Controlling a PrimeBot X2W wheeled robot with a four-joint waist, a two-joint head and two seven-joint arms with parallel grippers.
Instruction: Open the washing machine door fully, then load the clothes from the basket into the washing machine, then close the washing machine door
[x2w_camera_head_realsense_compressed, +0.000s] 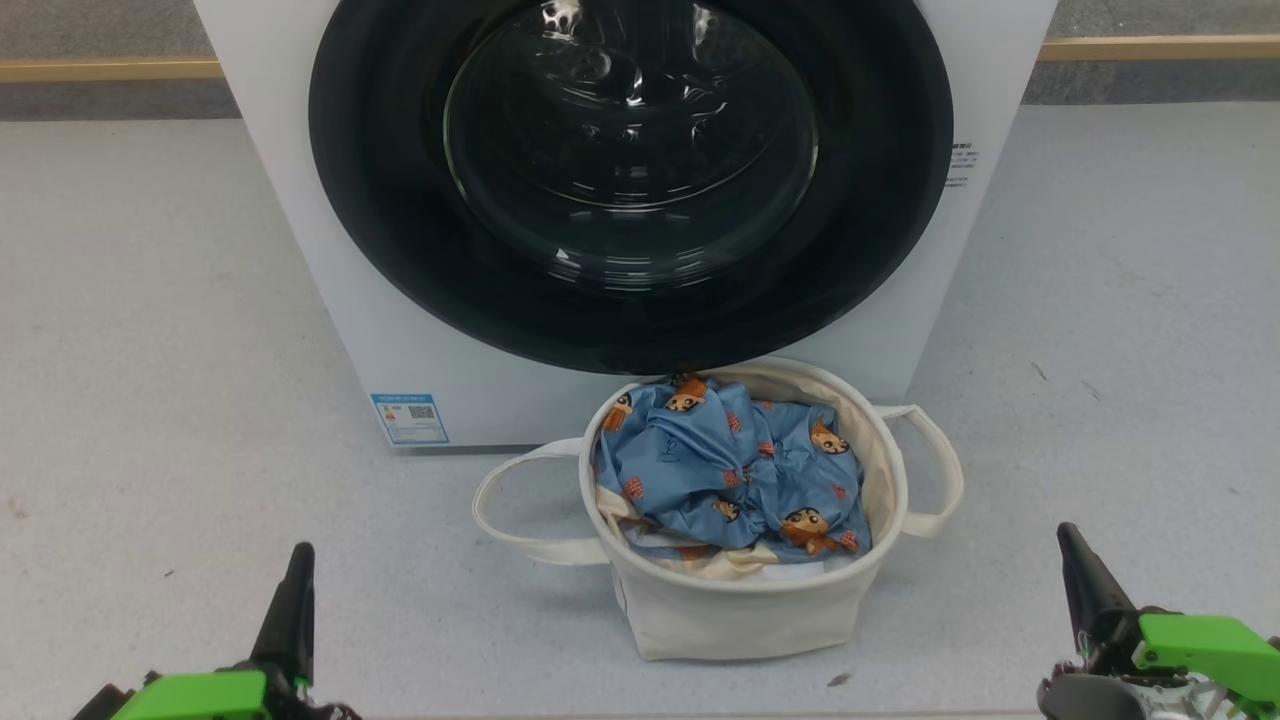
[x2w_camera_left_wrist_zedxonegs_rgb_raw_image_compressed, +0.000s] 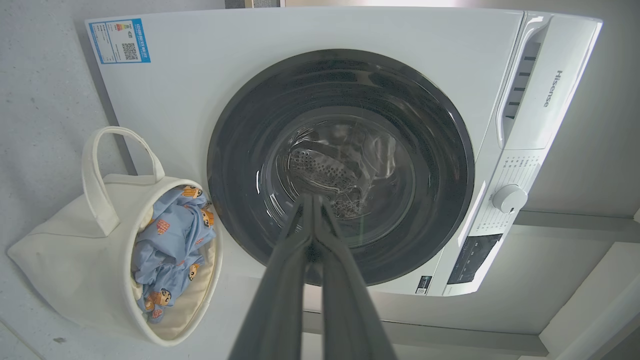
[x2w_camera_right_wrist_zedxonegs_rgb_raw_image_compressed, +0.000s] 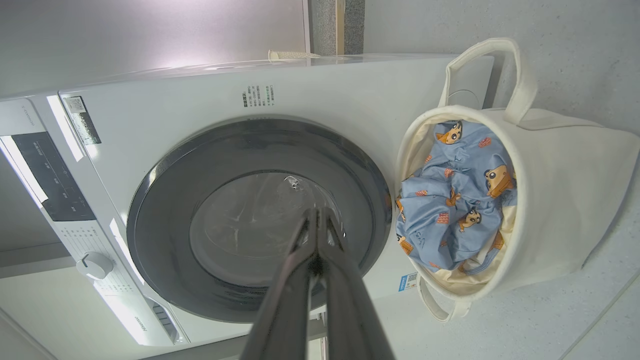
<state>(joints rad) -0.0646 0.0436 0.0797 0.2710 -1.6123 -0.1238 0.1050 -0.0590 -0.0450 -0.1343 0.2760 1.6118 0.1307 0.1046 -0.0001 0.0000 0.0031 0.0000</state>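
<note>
Well, left gripper (x2w_camera_head_realsense_compressed: 298, 558) and right gripper (x2w_camera_head_realsense_compressed: 1068, 536) sit pinched together, empty. With the washing machine door (x2w_camera_head_realsense_compressed: 630, 150) closed ahead, I'd spread one first.

Pale grey speckled floor (x2w_camera_head_realsense_compressed: 150, 300) runs out ahead of the left pincer (x2w_camera_head_realsense_compressed: 297, 575) and the right pincer (x2w_camera_head_realsense_compressed: 1078, 560), evenly lit with soft shadows. A small dark fleck (x2w_camera_head_realsense_compressed: 838, 680) lies between them, nearer the right one. Faint scuffs (x2w_camera_head_realsense_compressed: 1040, 372) sit well ahead of the right pincer. Far ahead, a darker grey band (x2w_camera_head_realsense_compressed: 100, 100) and a light wooden strip (x2w_camera_head_realsense_compressed: 100, 68) cross the back.
</note>
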